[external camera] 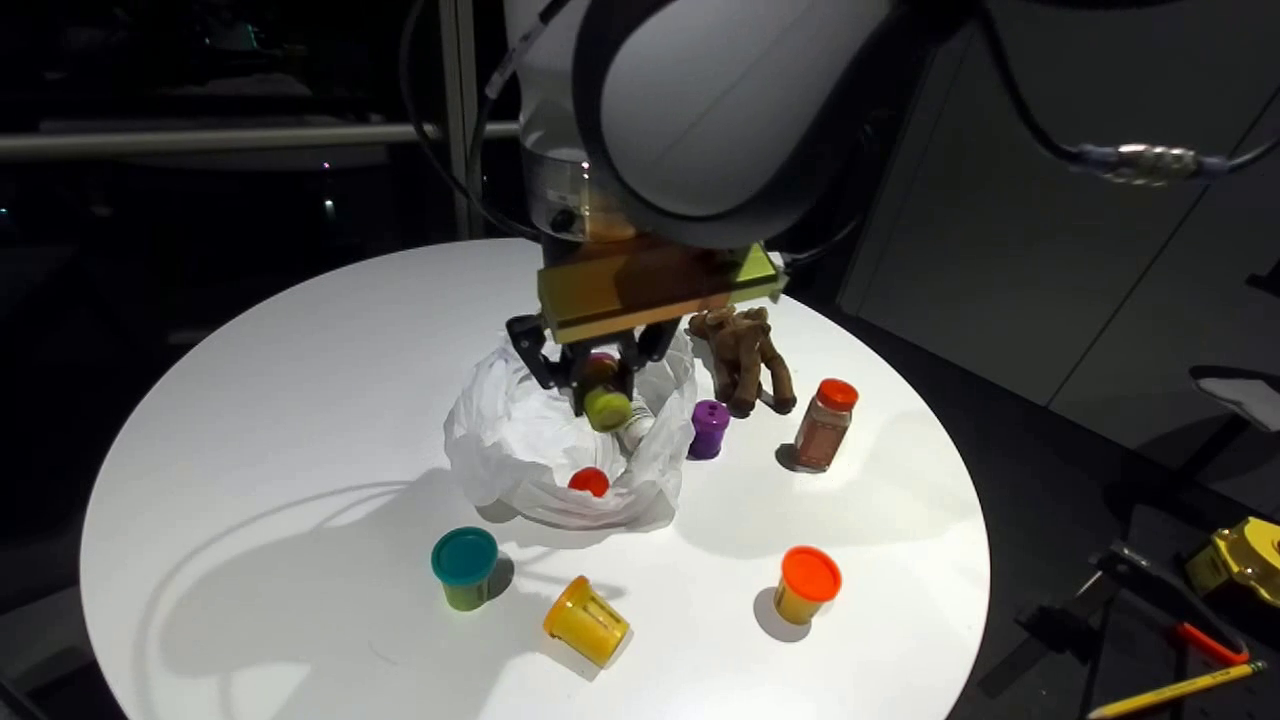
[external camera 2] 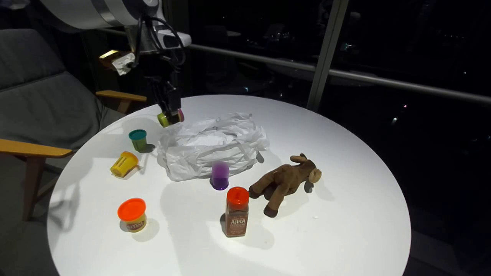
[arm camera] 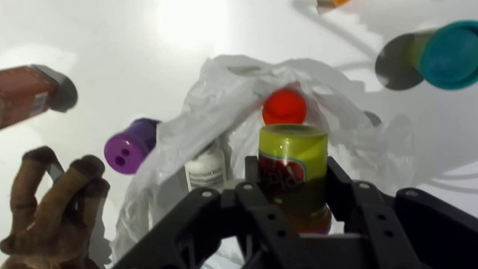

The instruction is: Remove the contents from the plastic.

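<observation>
yellow-green tub (arm camera: pixel 300 160) gripped between jaws over white plastic bag (external camera 2: pixel 199 160); white bottle (arm camera: pixel 206 168) inside

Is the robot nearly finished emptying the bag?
Partway, I think. Maybe done: the teal tub and yellow tub lie outside the bag, though I can't tell if they came from it. In hand: the gripper holds a lime tub over the bag. Left: a red thing and white bottle inside; more may be hidden.
</observation>
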Tool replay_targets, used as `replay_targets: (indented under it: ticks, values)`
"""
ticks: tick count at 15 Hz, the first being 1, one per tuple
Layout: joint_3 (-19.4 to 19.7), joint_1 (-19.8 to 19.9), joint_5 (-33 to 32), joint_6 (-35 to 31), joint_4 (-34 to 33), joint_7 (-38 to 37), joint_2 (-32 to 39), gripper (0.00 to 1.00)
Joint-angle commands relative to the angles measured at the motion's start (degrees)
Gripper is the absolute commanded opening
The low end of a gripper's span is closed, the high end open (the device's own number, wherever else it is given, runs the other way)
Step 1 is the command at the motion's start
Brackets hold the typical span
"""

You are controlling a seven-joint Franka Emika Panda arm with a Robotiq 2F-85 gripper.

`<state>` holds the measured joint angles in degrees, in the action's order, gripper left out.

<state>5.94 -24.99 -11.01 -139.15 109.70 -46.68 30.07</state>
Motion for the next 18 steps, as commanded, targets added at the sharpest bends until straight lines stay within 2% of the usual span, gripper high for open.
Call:
replay_targets:
  ticks: [1, 5, 7, 8, 11, 13, 16, 18]
  values:
    - [-2.90, 0.53, -1.85, -3.91, 14.31, -0.85, -9.47, 0.19]
    - [-5.59, 1.22, -3.72, -8.53, 27.15, 0.20, -15.82, 0.19]
    - [-5.26, 1.69, -6.53, -11.25, 28.15, -0.32, -14.35, 0.19]
    - [-6.11, 2.88, -5.80, -12.99, 27.98, 2.28, -12.83, 0.19]
    - [-5.12, 2.99, -7.67, -18.14, 25.48, 3.79, -8.41, 0.19]
    - [-6.16, 3.88, -5.82, -19.95, 23.36, 8.01, -5.37, 0.19]
    - [-8.69, 5.80, -1.61, -18.13, 20.24, 16.13, -1.25, 0.19]
    - [-10.14, 4.69, 0.89, -18.19, 19.38, 18.83, 2.22, 0.19]
